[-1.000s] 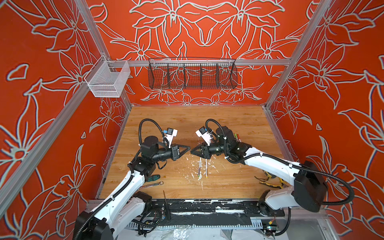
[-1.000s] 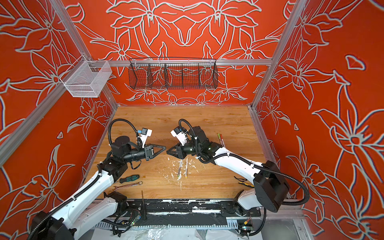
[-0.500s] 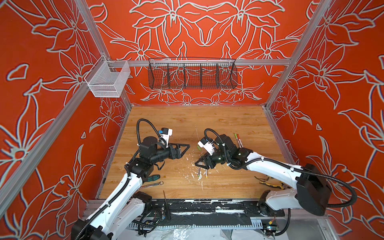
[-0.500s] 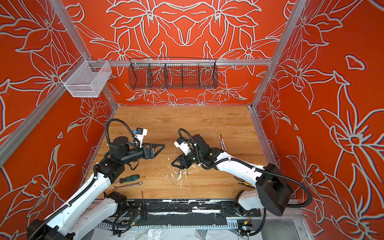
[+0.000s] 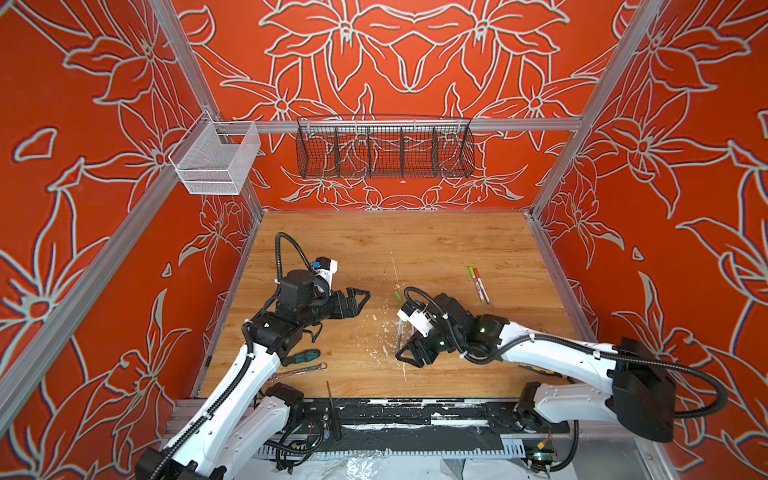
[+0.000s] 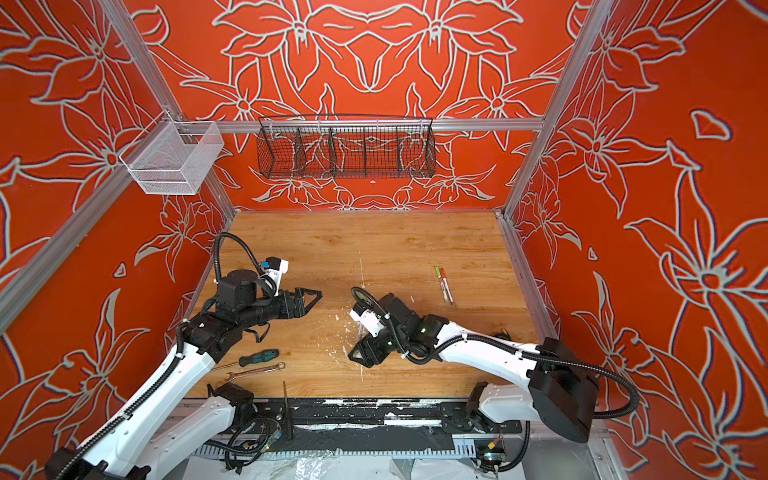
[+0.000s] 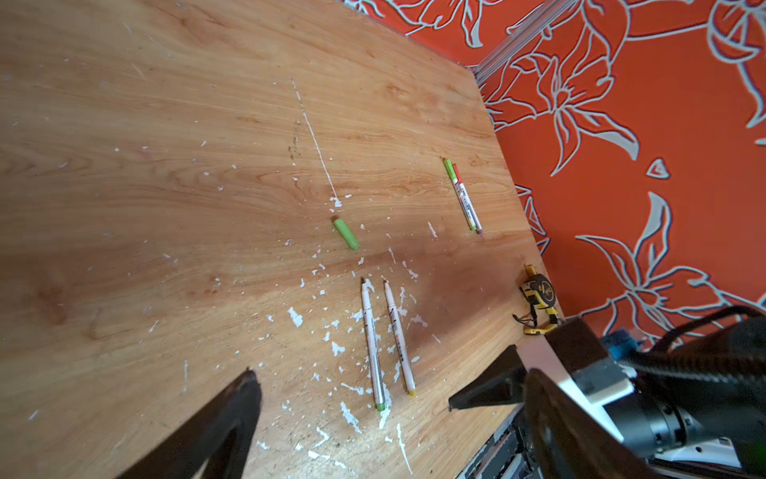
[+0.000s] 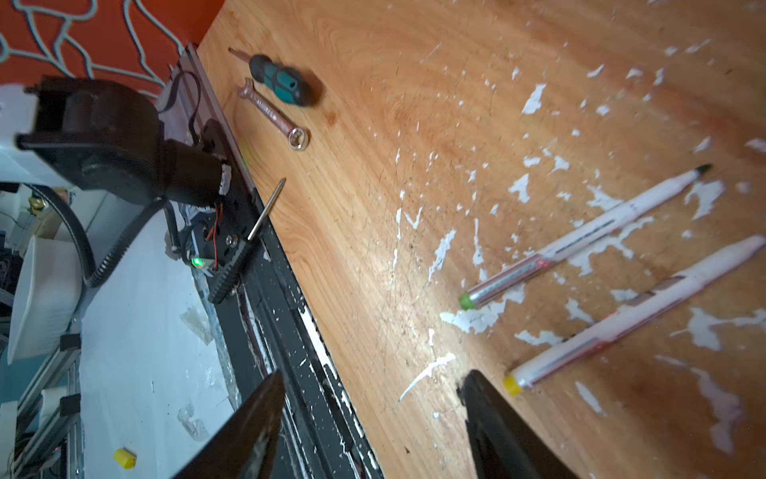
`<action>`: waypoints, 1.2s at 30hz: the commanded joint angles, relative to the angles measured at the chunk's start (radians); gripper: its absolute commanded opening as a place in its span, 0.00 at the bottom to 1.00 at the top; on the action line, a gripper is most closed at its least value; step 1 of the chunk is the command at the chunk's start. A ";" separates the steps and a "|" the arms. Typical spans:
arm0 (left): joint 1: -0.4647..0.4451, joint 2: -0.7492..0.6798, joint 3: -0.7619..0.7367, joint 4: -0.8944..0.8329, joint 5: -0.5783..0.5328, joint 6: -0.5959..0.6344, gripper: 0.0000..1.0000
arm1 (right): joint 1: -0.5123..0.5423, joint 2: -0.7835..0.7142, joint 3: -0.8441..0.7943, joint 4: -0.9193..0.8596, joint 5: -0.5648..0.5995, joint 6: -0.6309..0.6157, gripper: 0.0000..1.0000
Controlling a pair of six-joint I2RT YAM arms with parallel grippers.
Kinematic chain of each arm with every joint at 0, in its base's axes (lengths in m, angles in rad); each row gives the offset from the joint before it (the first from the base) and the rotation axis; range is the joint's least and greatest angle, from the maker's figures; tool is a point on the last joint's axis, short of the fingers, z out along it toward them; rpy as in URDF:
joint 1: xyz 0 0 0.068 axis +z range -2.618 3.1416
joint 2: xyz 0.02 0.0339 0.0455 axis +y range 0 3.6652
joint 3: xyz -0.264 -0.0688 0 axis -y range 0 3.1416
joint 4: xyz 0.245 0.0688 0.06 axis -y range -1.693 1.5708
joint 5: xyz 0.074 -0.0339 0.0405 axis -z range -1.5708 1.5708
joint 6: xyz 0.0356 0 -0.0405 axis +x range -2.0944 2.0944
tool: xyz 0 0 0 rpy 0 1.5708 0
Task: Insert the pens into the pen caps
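Two uncapped pens lie side by side on the table, one with a green end [image 8: 580, 240] [image 7: 373, 344], one with a yellow end [image 8: 638, 315] [image 7: 398, 336]. A loose green pen cap [image 7: 346, 234] [image 5: 398, 296] lies just beyond their tips. Two capped pens [image 5: 478, 284] [image 6: 444, 284] rest together at the right. A small yellow cap [image 8: 124, 458] lies off the table, below its front edge. My left gripper [image 5: 360, 302] [image 7: 350, 390] hovers open and empty left of centre. My right gripper [image 5: 405, 357] [image 8: 369, 379] is open and empty, low by the yellow-ended pen's butt.
A green-handled screwdriver [image 5: 305, 355] and a silver wrench [image 5: 299, 371] lie at the front left. A yellow tape measure [image 7: 539, 296] sits near the right wall. A thin metal rod [image 8: 265, 207] leans at the front edge. Wire baskets [image 5: 384, 147] hang on the back wall.
Both grippers were shut and nearly touching above the table's centre; now both are open and apart. The right one has dropped toward the front beside the two pens; the left has drawn back left.
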 commanded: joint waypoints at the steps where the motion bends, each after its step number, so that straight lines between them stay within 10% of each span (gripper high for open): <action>1: 0.004 -0.004 0.035 -0.127 -0.035 0.049 0.97 | 0.025 -0.021 -0.027 -0.006 0.035 0.026 0.71; 10: 0.007 0.007 0.134 -0.358 -0.182 0.201 0.97 | 0.499 -0.010 -0.033 0.032 0.081 -0.145 0.75; 20: 0.008 0.014 0.130 -0.361 -0.193 0.204 0.97 | 0.975 0.364 0.288 -0.129 0.291 -0.340 0.76; 36: 0.008 -0.049 0.116 -0.351 -0.187 0.197 0.97 | 1.162 0.678 0.719 -0.317 0.326 -0.614 0.68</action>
